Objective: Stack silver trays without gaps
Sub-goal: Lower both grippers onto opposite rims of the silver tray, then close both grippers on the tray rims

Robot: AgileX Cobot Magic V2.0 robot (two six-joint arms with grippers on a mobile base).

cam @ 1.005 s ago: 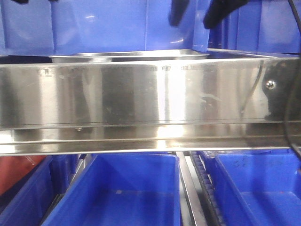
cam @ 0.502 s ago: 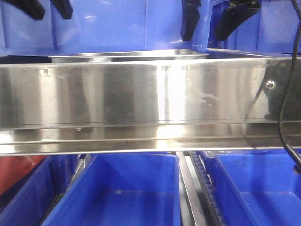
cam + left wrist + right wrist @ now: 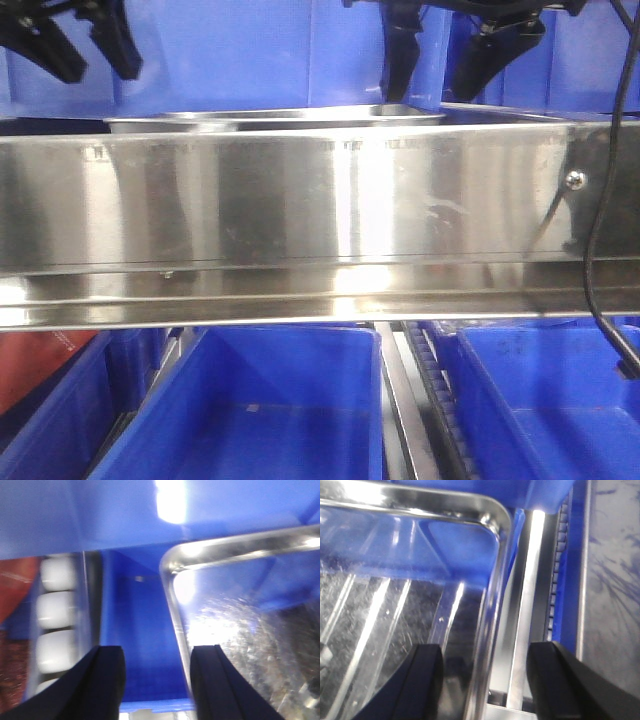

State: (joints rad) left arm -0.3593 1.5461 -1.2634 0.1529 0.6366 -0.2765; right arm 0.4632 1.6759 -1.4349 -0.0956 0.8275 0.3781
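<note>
Behind the rail (image 3: pixel 300 200), tray (image 3: pixel 275 118) lies with its long axis left-right, one end toward each arm. Left gripper (image 3: pixel 98 68) and right gripper (image 3: pixel 428 92) both wide, empty, each above one end rim. I judge the right nearer.

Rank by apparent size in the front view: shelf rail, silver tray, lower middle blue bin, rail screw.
1. shelf rail: spans the frame, nearest the camera.
2. lower middle blue bin: cropped at the bottom edge.
3. silver tray: only its rim shows above the rail, so its true size is unsure.
4. rail screw.
</note>
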